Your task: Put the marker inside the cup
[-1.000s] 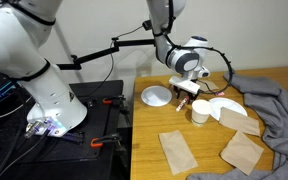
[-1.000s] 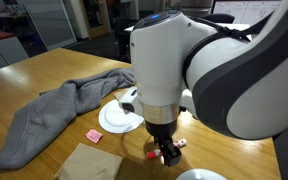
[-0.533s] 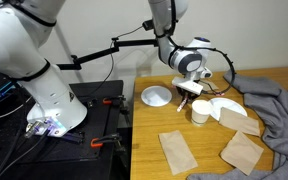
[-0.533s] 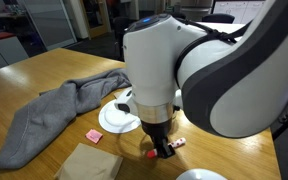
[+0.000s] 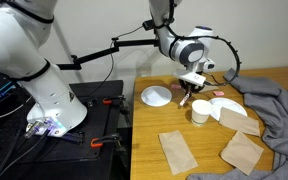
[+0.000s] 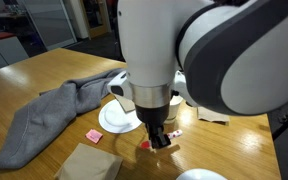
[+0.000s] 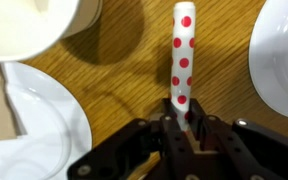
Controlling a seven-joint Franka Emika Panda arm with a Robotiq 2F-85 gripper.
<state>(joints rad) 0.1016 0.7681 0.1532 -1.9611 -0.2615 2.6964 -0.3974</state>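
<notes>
While the end effector [image 7: 184, 128] is clamped on the marker [image 7: 182, 50], its fingers sit close together with only the marker's thickness between them. They pinch the marker around its middle. Wrist view: the marker is a white stick with red dots and runs straight toward 12 o'clock from the fingers. No other contact shows at the fingers.

From the marker, the cup [image 7: 24, 25] is at 10 o'clock, near but apart, and its rim, inside and outer wall are partly in frame. A white plate [image 7: 29, 125] lies at 8 o'clock and a white bowl [image 7: 284, 50] at 3 o'clock. Both are cut by the frame edges. Bare wooden counter [image 7: 224, 90] shows under the marker. A shadow falls beside the marker, and I cannot tell whether the marker touches the wood.

In an exterior view the end effector [image 5: 190, 90] hangs above the counter. The cup [image 5: 199, 111] stands upright at its 5 o'clock, just beside it. The bowl [image 5: 156, 96] is at 8 o'clock and the plate [image 5: 227, 106] at 4 o'clock. A small pink square [image 5: 218, 93] lies at 3 o'clock. Two brown napkins [image 5: 176, 150] lie toward the near counter edge, and a grey cloth [image 5: 274, 100] is heaped at the right side.

In an exterior view the arm hides most of the grip. A red tip of the marker [image 6: 145, 145] pokes out at 8 o'clock of the end effector [image 6: 159, 137].
</notes>
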